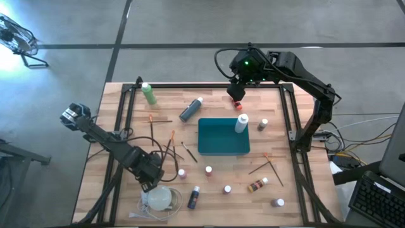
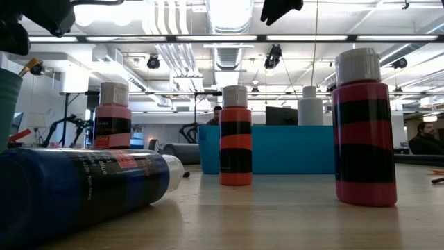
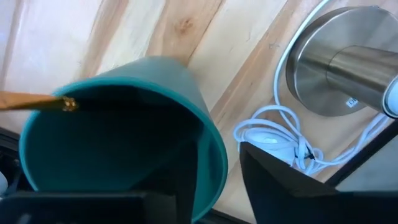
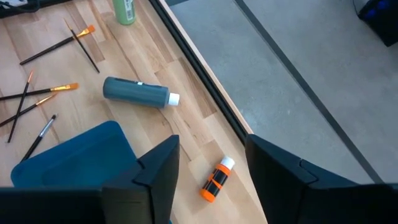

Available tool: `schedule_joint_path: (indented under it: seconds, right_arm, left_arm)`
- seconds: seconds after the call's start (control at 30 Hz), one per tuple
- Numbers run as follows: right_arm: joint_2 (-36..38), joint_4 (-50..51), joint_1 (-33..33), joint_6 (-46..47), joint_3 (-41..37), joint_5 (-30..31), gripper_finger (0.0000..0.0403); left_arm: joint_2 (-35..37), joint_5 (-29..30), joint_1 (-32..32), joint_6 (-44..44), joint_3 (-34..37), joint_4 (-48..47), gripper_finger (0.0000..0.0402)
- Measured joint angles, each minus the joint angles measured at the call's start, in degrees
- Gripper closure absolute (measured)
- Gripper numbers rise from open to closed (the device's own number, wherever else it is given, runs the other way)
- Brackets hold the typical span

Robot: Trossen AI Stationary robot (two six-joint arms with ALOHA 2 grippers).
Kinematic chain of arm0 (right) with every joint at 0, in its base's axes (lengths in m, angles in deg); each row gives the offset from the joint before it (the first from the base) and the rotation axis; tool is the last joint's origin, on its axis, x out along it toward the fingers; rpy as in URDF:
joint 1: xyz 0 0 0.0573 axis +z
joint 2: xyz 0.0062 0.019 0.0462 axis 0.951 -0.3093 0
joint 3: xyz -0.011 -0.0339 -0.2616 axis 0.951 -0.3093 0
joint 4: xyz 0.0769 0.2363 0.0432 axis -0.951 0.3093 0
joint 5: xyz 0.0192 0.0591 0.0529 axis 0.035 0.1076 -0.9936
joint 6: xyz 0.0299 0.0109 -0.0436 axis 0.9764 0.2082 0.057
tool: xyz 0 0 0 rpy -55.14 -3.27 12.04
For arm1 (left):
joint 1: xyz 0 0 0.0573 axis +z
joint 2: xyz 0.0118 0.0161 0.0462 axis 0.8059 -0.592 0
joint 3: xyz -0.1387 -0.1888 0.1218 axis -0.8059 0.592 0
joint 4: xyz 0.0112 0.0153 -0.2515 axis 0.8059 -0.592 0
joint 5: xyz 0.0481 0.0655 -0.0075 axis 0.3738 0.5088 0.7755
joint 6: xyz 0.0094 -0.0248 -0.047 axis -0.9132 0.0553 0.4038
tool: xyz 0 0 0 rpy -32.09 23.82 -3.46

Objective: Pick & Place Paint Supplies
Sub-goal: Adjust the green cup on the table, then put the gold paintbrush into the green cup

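Note:
My left gripper [image 1: 152, 178] [image 3: 214, 186] points down, open, over a teal cup [image 3: 124, 137] at the near left. One finger is over the cup's inside and one outside its rim; in the low view the gripper [image 2: 31, 21] hangs clear above the cup [image 2: 7, 104]. A brush [image 3: 37, 101] leans in the cup. My right gripper [image 1: 237, 95] [image 4: 208, 168] hangs open high over the far edge. Far below it an orange-and-black bottle [image 4: 215, 180] lies on the table. Bottles and brushes are scattered around a teal tray [image 1: 223, 138].
A round disc [image 3: 339, 62] with a coiled white cord [image 3: 273, 134] lies beside the cup. A green bottle [image 1: 149, 94] stands and a grey-blue bottle [image 1: 191, 109] lies at the far left, and a white bottle [image 1: 241, 123] stands at the tray's corner. Brushes [image 1: 172, 149] lie left of the tray. Small bottles [image 1: 226, 189] stand near the front.

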Motion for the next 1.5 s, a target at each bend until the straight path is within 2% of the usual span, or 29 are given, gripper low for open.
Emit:
schedule_joint_path:
  seconds: [0.2,0.63,1.03,1.17,1.3,1.43,1.5]
  right_arm:
    - [0.0,0.0,0.0,-0.1,0.0,0.0,0.0244]
    - [0.0,0.0,0.0,0.2,0.0,0.0,0.0268]
    - [0.5,0.0,0.0,0.5,0.0,-0.4,0.0244]
    - [3.2,0.6,0.0,0.4,0.0,-6.9,0.025]
    - [7.4,5.8,0.0,-0.6,0.0,-13.2,0.0274]
    - [12.7,12.6,0.0,1.2,0.0,-15.1,0.0302]
    - [15.8,12.1,0.0,3.0,-0.2,-15.3,0.0317]
  left_arm:
    - [0.7,-3.3,0.0,-0.3,0.0,0.0,0.024]
    - [6.1,-2.8,0.7,0.2,-2.9,-0.5,0.0239]
    - [14.7,-3.0,1.6,5.5,-5.0,-0.5,0.0239]
    - [18.1,-2.9,1.9,6.9,-5.8,-0.5,0.0239]
    - [21.3,-0.6,2.5,6.8,-7.3,-0.5,0.0239]
    - [24.5,4.8,3.4,4.6,-8.5,-0.5,0.0239]
    - [26.1,8.0,3.8,3.6,-9.1,-0.7,0.0239]
